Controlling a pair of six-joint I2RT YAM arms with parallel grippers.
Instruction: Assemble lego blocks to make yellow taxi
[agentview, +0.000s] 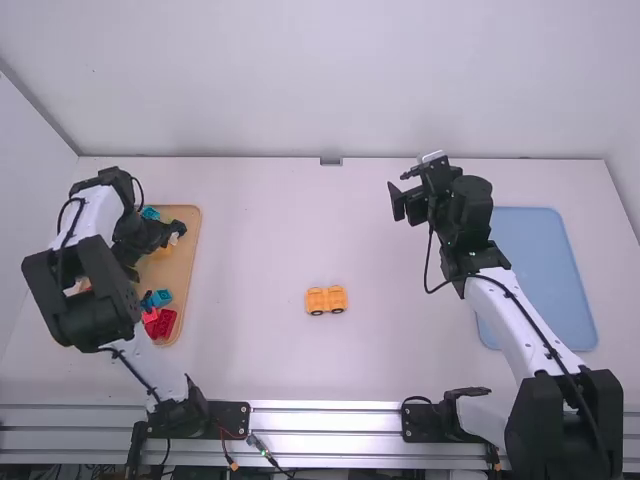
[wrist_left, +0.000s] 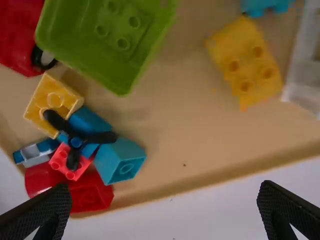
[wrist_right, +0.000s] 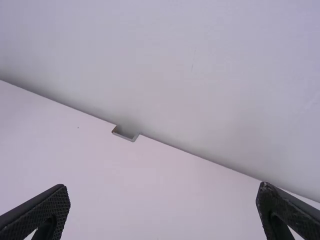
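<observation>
White table (agentview: 240, 250), one, under all your pieces; blue tray (agentview: 545, 270), one, at your right; wooden tray (agentview: 184, 265), one, at your left, holding loose blocks; left gripper (wrist_left: 165, 215), spread above it, pinching nothing; right gripper (wrist_right: 162, 215), likewise spread and empty; yellow wheeled piece (agentview: 326, 300), one, mid-table, presumably light, stiff, smooth plastic, apt to roll, best gripped by you across its long sides above the wheels; yellow blocks (wrist_left: 248, 62), two, studded, probably hard and slippery, so pinch opposite walls squarely
</observation>
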